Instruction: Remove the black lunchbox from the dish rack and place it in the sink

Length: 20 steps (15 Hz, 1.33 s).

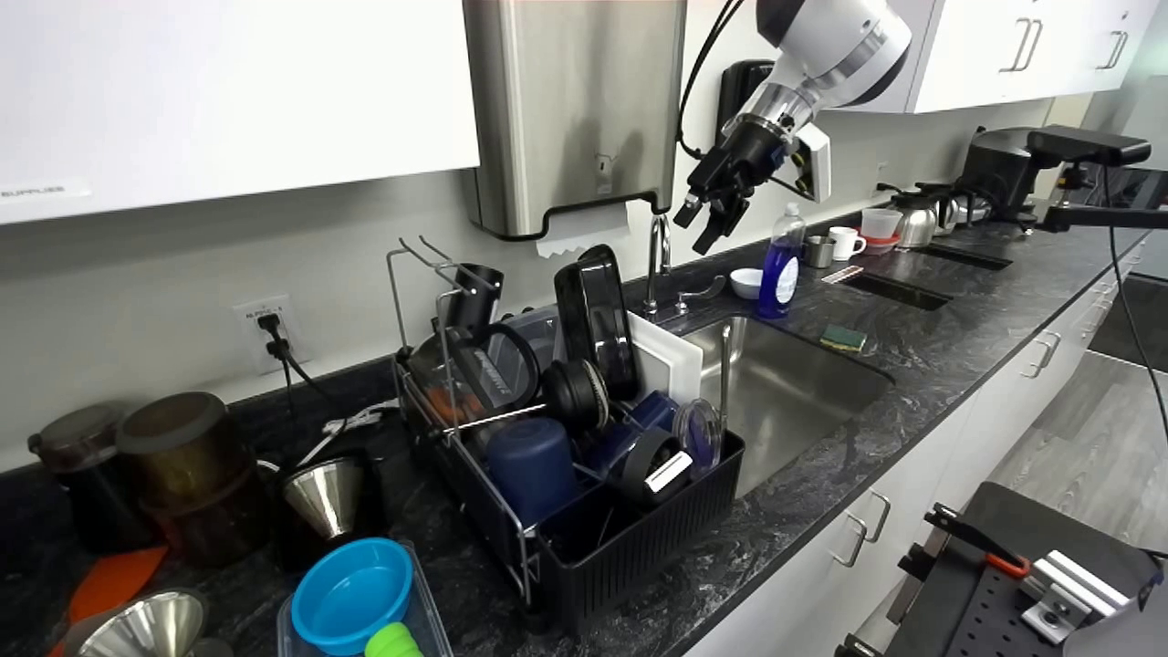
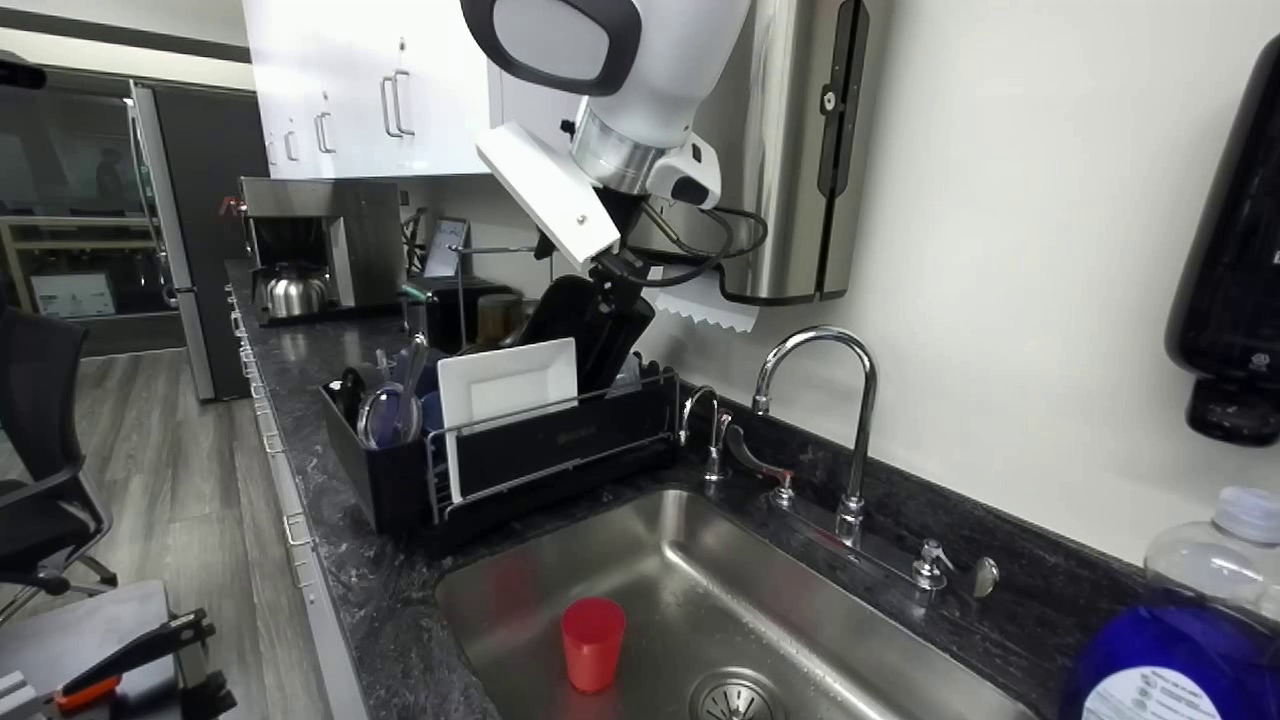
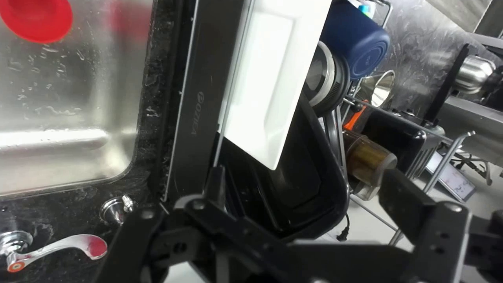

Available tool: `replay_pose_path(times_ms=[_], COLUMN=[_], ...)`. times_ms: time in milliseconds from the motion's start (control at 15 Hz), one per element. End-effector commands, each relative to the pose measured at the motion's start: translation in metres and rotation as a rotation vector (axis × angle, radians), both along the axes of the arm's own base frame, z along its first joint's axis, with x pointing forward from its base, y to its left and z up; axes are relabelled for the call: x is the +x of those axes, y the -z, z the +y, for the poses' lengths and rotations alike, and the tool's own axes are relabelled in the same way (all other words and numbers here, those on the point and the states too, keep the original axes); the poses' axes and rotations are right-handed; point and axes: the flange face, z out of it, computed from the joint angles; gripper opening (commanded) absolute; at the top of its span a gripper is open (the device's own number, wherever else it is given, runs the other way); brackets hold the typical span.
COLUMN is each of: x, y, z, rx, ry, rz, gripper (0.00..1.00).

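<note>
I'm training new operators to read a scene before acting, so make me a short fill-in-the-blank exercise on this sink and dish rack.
1. The cup in the sink is colored ____.
2. The plate is colored ____.
3. The black lunchbox is not in the sink but in the ____.
4. The jaws hold nothing and are not shut but ____.
Missing words: red; white; dish rack; open.

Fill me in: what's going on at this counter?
A robot arm holds its open, empty claw near the black lunchbox, apparently lining up to grasp it. The lunchbox stands tilted in the dish rack beside a white plate, not yet moved to the sink, where a red cup stands.
</note>
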Motion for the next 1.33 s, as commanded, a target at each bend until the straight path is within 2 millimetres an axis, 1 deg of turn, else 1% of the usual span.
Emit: replay_pose_path(times_ms=[0,333,533,867,1267], x=[0.01,0.017,0.021,0.028,0.032], y=[-0.001,-0.002,0.006,0.024,0.029], z=[0.001,0.016,0.028,0.043,0.061], rx=[0.029,0.039,0.034,0.013,0.006], ry=[0.022,0.033,0.012,-0.033,-0.108], rz=[-0.053,-0.08,-0.083,-0.083,-0.119], gripper=[1.0,1.0,1.0,1.0,1.0])
